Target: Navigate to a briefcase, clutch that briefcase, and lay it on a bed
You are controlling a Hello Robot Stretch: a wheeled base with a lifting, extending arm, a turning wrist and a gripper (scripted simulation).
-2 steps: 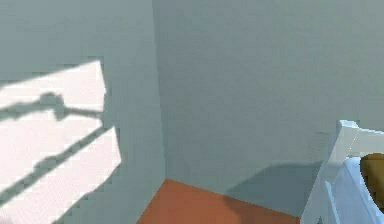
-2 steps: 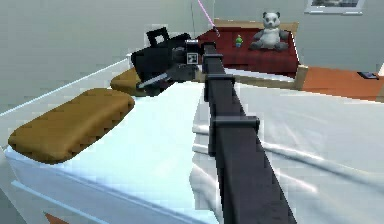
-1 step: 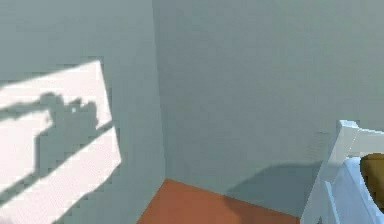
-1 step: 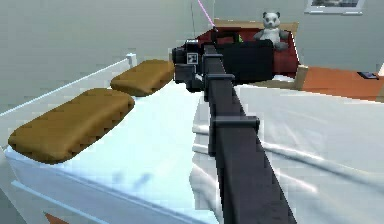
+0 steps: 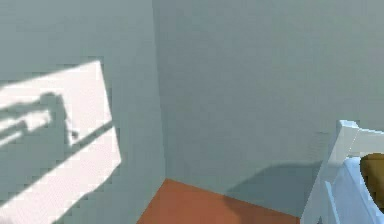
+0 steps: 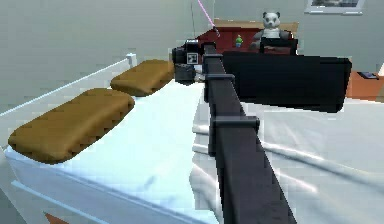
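The arm [image 6: 236,130] reaches over the bed [image 6: 150,140], with a black briefcase [image 6: 290,82] just right of it. I cannot tell whether the gripper [image 6: 182,55] holds anything.

You have a bed [image 6: 150,135] with a white frame and a white sheet, and in the forward view its corner stands on a red-brown floor [image 5: 200,205]. Two brown pillows lie flat on the sheet along the arm side view's left, the nearer pillow [image 6: 75,120] just beside the farther pillow [image 6: 143,76]. A black briefcase [image 6: 290,80] spans the sheet's far part; you cannot tell whether it rests there or hangs clear.
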